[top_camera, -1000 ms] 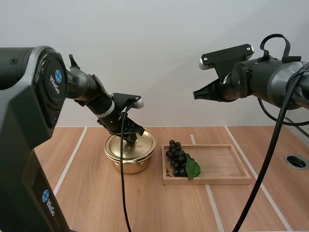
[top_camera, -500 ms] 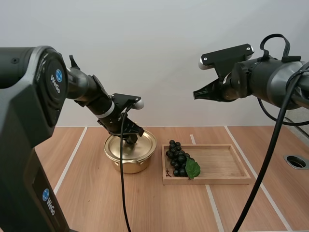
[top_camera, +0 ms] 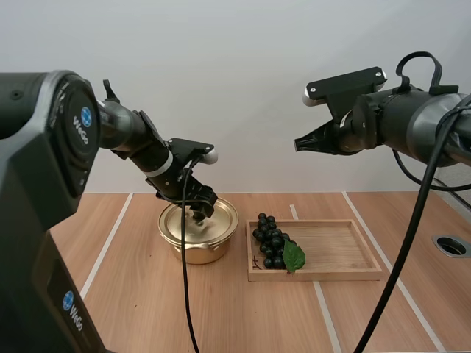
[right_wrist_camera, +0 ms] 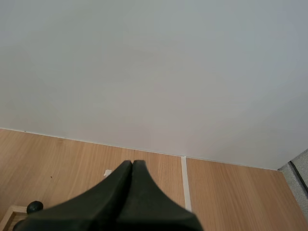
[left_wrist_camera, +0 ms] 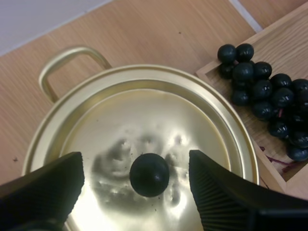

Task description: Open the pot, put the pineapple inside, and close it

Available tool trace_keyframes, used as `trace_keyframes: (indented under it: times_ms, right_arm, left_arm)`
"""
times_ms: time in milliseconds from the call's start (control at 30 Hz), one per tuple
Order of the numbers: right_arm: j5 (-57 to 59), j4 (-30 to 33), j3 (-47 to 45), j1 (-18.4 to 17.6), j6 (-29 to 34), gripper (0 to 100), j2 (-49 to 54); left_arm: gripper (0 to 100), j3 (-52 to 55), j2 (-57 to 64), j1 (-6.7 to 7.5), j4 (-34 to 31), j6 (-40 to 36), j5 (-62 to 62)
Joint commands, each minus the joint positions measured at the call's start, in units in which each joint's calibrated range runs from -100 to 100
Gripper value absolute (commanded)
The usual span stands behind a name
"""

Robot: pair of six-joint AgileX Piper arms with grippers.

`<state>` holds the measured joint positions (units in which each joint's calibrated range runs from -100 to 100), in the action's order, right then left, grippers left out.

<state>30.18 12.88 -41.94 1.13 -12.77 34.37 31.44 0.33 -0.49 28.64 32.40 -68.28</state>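
Grapes (top_camera: 272,248), not a pineapple, lie at the wooden tray's (top_camera: 346,273) left end. Just beside it, the pot (top_camera: 193,251) is still lidded. The left gripper (top_camera: 199,213) has barely shifted, fingers apart astride the knob (left_wrist_camera: 149,174), having just opened. The right gripper (top_camera: 300,144) stays aloft, fingers together.

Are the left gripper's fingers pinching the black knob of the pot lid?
No: the left gripper is open, its fingers apart on either side of the knob, not touching it.

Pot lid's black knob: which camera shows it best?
The left wrist view: the knob sits close, unobstructed, between the open left gripper's fingers. In the high view that gripper hides it; the right wrist view faces elsewhere.
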Motion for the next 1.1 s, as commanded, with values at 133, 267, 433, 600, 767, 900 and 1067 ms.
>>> trace_keyframes:
  times_ms: [133,267,433,600,767,900,1067]
  right_arm:
    - [-0.81,0.2,-0.24,0.21,0.46,0,0.3]
    - [-0.73,-0.15,-0.66,0.21,0.46,0,0.3]
    - [-2.39,-0.15,-2.88,0.21,0.46,0,0.3]
    - [-3.12,-0.15,-3.37,0.21,0.46,0,0.56]
    - [-3.12,-0.59,-3.37,0.21,0.46,0,2.12]
    - [-3.12,-0.59,-3.37,0.21,0.46,0,3.91]
    - [-3.12,-0.59,-3.37,0.21,0.46,0,7.36]
  left_arm:
    - [100,-4.06,10.67,0.11,0.23,-0.18,-0.56]
    - [100,-6.83,17.45,0.11,0.23,-0.6,-0.56]
    - [100,-9.91,25.14,0.11,0.23,-0.6,2.93]
    - [100,-11.14,33.25,0.11,0.23,-2.7,9.95]
    - [98,-11.14,39.85,0.11,0.23,-3.25,14.44]
    - [98,-11.14,44.21,0.04,-0.46,-3.72,15.28]
    - [78,-11.14,46.88,-0.02,-3.23,-4.9,14.94]
